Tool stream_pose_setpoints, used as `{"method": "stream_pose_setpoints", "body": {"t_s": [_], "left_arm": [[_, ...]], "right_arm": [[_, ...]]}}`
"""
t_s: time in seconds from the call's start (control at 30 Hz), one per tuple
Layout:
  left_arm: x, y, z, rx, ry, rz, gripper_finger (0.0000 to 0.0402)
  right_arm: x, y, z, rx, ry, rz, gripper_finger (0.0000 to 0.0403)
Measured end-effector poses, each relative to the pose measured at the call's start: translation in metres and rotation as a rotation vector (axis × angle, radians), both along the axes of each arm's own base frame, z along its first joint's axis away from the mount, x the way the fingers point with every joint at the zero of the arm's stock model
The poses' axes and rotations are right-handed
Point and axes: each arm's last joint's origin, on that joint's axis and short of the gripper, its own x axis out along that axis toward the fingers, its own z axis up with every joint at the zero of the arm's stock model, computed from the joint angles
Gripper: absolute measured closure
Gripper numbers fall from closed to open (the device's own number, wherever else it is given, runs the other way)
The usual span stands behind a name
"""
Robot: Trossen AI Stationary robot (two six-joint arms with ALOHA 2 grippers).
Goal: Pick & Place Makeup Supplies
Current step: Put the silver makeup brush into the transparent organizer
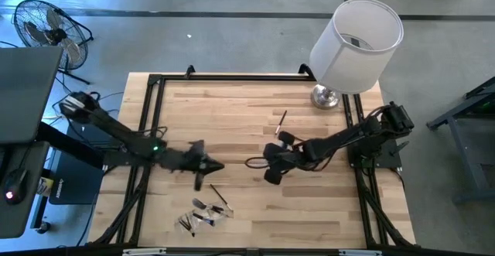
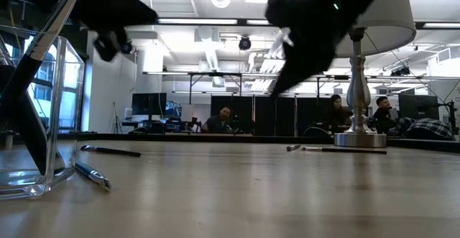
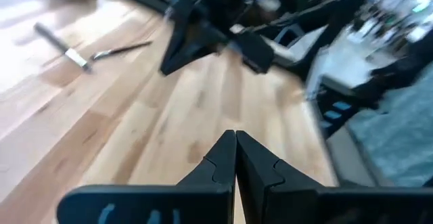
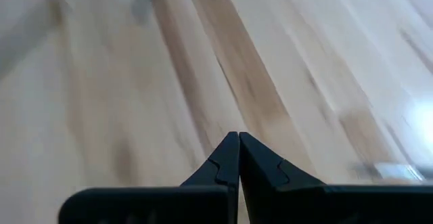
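Note:
Several thin dark makeup brushes lie flat on the wooden table. One brush (image 1: pixel 281 119) lies near the lamp; the left wrist view shows it (image 3: pixel 64 48) beside a thinner one (image 3: pixel 123 47). Another brush (image 1: pixel 219 196) lies toward the near edge, and more sit in and around a clear plastic container (image 1: pixel 203 213) (image 2: pixel 32 123). My left gripper (image 1: pixel 214 166) (image 3: pixel 235 136) hovers shut above the table's middle, holding nothing. My right gripper (image 1: pixel 271 175) (image 4: pixel 238 136) is also shut and empty, a short way to its right.
A table lamp with a white shade (image 1: pixel 357 35) stands at the far right corner on a metal base (image 2: pixel 359 139). A black frame (image 1: pixel 155 82) runs along the table's edges. Bare wood lies between the two grippers. People sit in the room behind (image 2: pixel 224 119).

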Motion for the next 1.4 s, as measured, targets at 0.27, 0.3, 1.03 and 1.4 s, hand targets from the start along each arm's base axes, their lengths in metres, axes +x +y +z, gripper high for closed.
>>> {"method": "stream_pose_setpoints", "body": {"t_s": [0.27, 0.3, 1.03, 1.4], "left_arm": [[0.061, 0.042, 0.007, -0.008, 0.265, 0.044, 0.0401], [0.068, 0.047, 0.007, -0.017, 0.305, 0.058, 0.0401], [0.126, 0.117, 0.031, -0.006, 0.473, 0.2, 0.0401], [0.13, 0.15, 0.042, 0.137, 0.362, 0.216, 0.0401]], "right_arm": [[-0.036, -0.014, -0.016, -0.051, 0.442, 0.007, 0.0397], [-0.04, -0.015, -0.016, -0.065, 0.48, 0.005, 0.0395], [-0.155, -0.043, -0.019, 0.277, -0.145, -0.106, 0.0396], [-0.142, -0.066, -0.011, 0.137, -0.188, -0.18, 0.0346]]}}
